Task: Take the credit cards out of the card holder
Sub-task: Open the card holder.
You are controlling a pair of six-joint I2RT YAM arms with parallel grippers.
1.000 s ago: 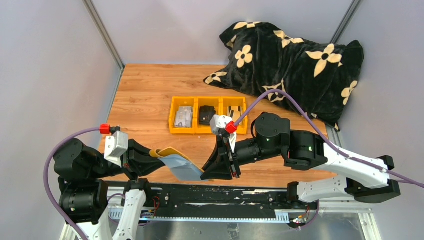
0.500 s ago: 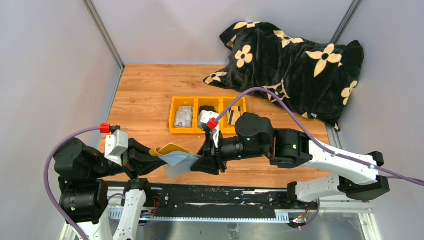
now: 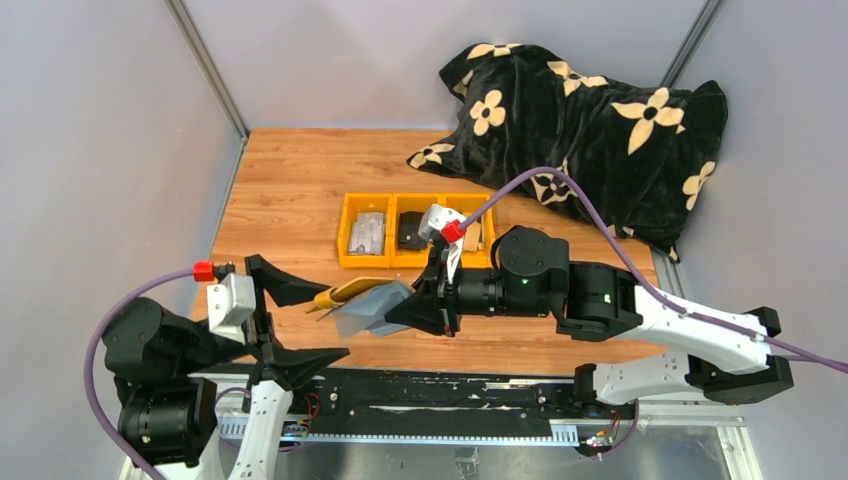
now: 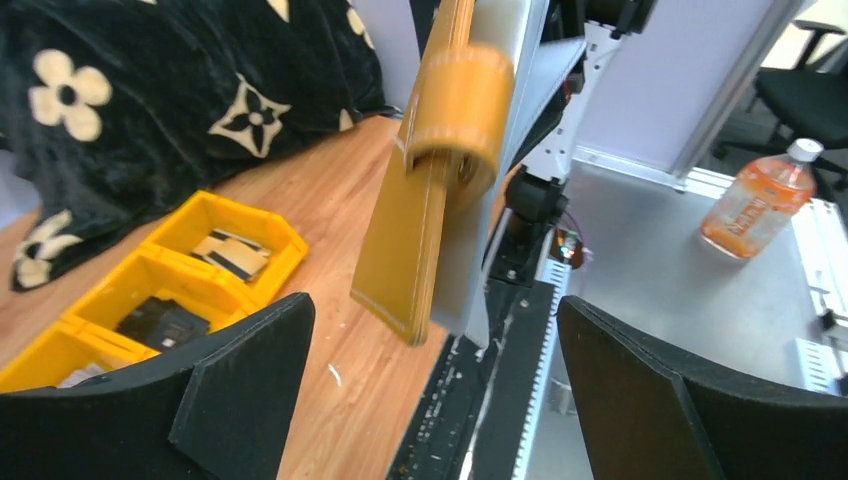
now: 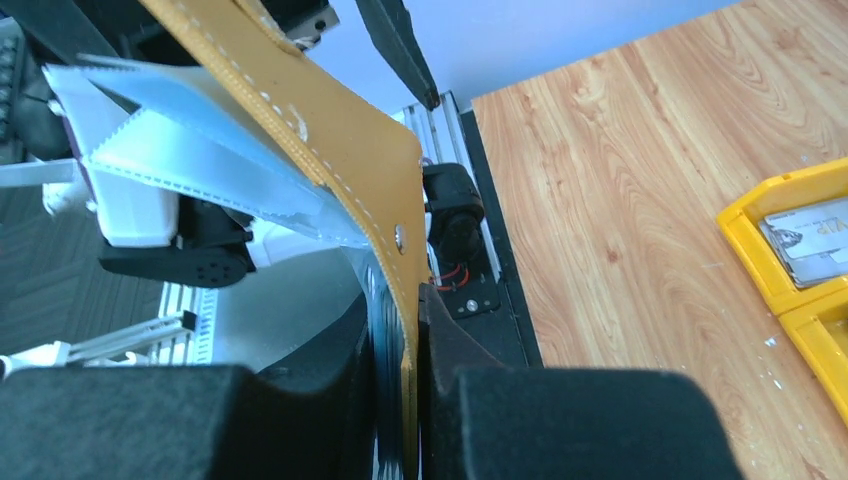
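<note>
The right gripper (image 3: pixel 402 308) is clamping the mustard card holder (image 3: pixel 362 296) by one edge, holding it above the bench (image 3: pixel 290 190) at lower centre of the overhead view; the left gripper (image 3: pixel 333 322) is standing wide apart, fingers flanking the card holder without contact.

Both arms are made of black cylindrical joint housings and white link shells. The left arm (image 3: pixel 160 340) rises at the left end of the black mounting rail (image 3: pixel 400 395) and the right arm (image 3: pixel 600 295) at its right end. Each wrist carries a white camera block (image 3: pixel 230 298) with a red cable plug (image 3: pixel 204 271) feeding a purple cable (image 3: pixel 100 330). A small green light (image 3: pixel 527 283) glows on a right-arm joint above the rail. The left gripper (image 3: pixel 338 322) and right gripper (image 5: pixel 410 300) have matte black, wedge-shaped fingers (image 4: pixel 240 385).
</note>
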